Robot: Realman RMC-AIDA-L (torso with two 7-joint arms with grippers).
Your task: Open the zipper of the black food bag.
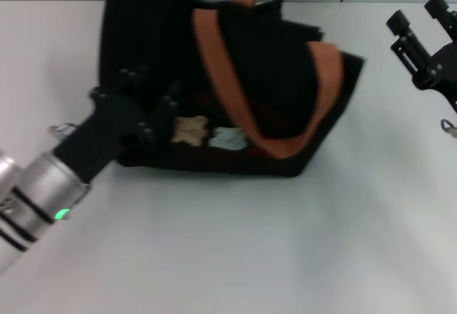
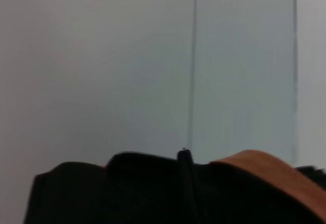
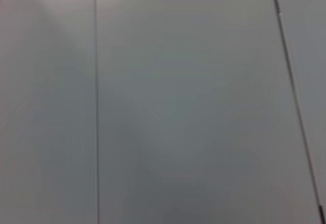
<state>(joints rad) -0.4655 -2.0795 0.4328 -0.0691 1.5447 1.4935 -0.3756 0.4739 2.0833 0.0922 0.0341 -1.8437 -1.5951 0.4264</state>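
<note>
The black food bag [image 1: 235, 64] lies slumped in the middle of the white table, its two orange-brown straps [image 1: 221, 71] draped over the top. A tan bear patch [image 1: 191, 130] and a pale grey one [image 1: 228, 139] show on its front. The zipper is lost in the dark fabric and I cannot make it out. My left gripper [image 1: 146, 103] presses against the bag's near left corner, black on black. The left wrist view shows the bag's top edge [image 2: 137, 165] and a strap [image 2: 265, 170] close up. My right gripper [image 1: 416, 13] hovers open at the far right, apart from the bag.
The white table [image 1: 235, 250] stretches out in front of the bag and to its right. A pale wall [image 2: 153, 56] with vertical panel seams stands behind the table. The right wrist view holds only that wall [image 3: 163, 102].
</note>
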